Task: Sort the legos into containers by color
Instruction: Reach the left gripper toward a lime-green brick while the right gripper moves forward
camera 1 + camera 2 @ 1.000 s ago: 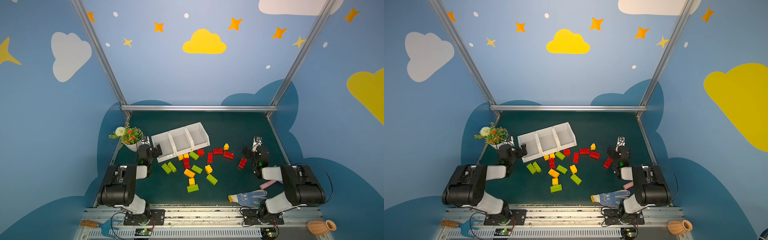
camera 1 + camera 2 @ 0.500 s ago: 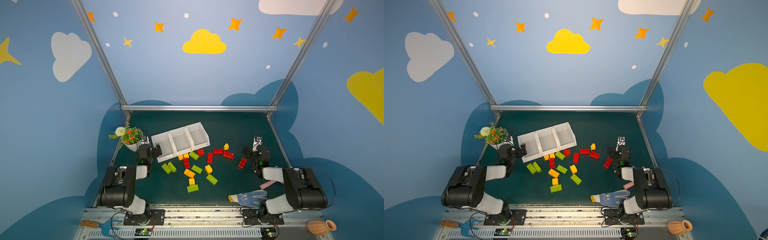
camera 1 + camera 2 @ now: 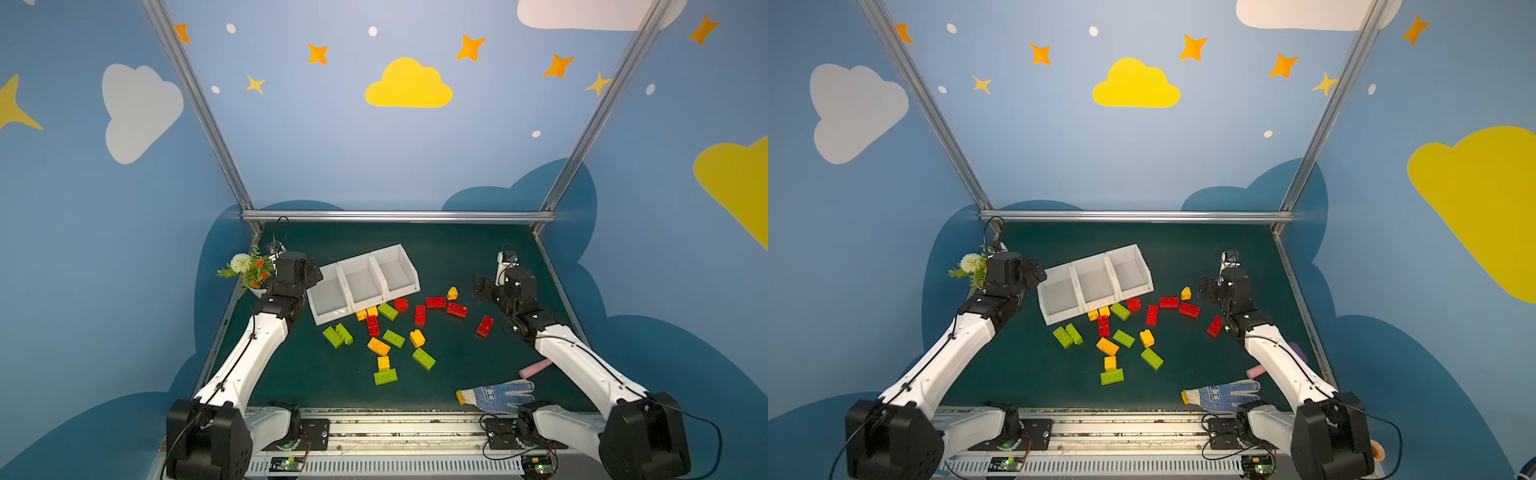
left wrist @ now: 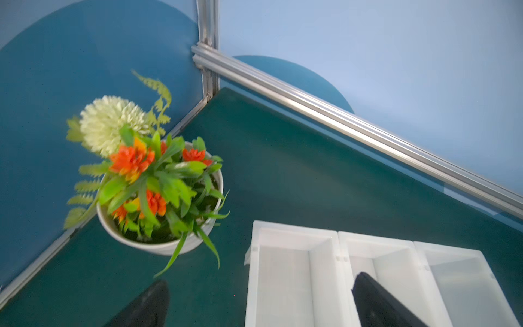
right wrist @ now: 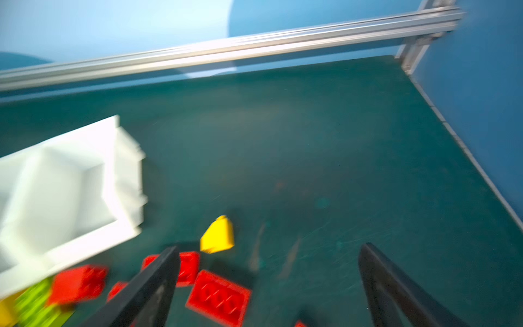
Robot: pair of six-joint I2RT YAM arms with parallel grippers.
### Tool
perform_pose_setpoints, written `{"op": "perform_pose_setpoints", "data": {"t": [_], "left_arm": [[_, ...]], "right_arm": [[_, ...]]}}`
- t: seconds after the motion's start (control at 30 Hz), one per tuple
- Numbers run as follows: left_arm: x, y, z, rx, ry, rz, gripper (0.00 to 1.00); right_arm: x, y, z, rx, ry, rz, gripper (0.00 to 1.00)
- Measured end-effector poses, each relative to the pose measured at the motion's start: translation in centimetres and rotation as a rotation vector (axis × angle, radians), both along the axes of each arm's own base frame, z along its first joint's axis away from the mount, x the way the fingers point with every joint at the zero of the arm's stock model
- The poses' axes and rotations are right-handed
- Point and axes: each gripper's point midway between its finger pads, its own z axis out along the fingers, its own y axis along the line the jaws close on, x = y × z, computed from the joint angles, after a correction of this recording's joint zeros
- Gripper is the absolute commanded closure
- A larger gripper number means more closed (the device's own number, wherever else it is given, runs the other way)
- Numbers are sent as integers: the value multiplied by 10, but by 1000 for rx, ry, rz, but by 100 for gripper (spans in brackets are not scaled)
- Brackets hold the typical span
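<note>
From my console I see the legos (image 3: 393,338), green, red and yellow-orange, scattered over the green desk (image 3: 457,249), all outside the containers (image 3: 343,279). Most lie just in front of that white row of three, and a few touch its front lip. My left claw (image 4: 260,280) stands wide open with nothing in it. It sits at the left end of the containers, between them and the flower pot (image 4: 158,243), and in the left wrist view one finger (image 4: 376,300) shows over the row. My right claw (image 5: 268,247) is spread wide too and grips nothing. It is over the desk to the right of the legos, with a yellow brick (image 5: 217,234) just ahead of it and red bricks (image 5: 219,295) near one finger, though that wrist view is blurred. A dotted glove (image 3: 498,392) and a pink stick (image 3: 536,368) lie near the desk's front edge, well apart from the containers.
</note>
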Motion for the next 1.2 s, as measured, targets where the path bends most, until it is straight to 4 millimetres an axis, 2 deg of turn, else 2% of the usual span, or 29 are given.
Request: {"op": "perform_pose_setpoints", "data": {"t": [0.07, 0.2, 0.33, 0.53, 0.7, 1.2], "left_arm": [[-19, -12, -10, -51, 65, 4, 3], [-60, -40, -43, -127, 197, -9, 9], [-90, -43, -73, -189, 304, 47, 14], [-114, -47, -118, -278, 430, 125, 31], [-128, -57, -154, -305, 558, 147, 33], [-114, -83, -181, -309, 624, 130, 30]], "right_arm": [[-13, 21, 6, 7, 8, 61, 5], [-42, 65, 9, -18, 15, 194, 5], [-66, 93, 4, -47, 30, 286, 6], [-77, 95, -8, -74, 39, 294, 6], [-80, 87, -29, -103, 58, 277, 6], [-77, 86, -44, -119, 65, 261, 6]]}}
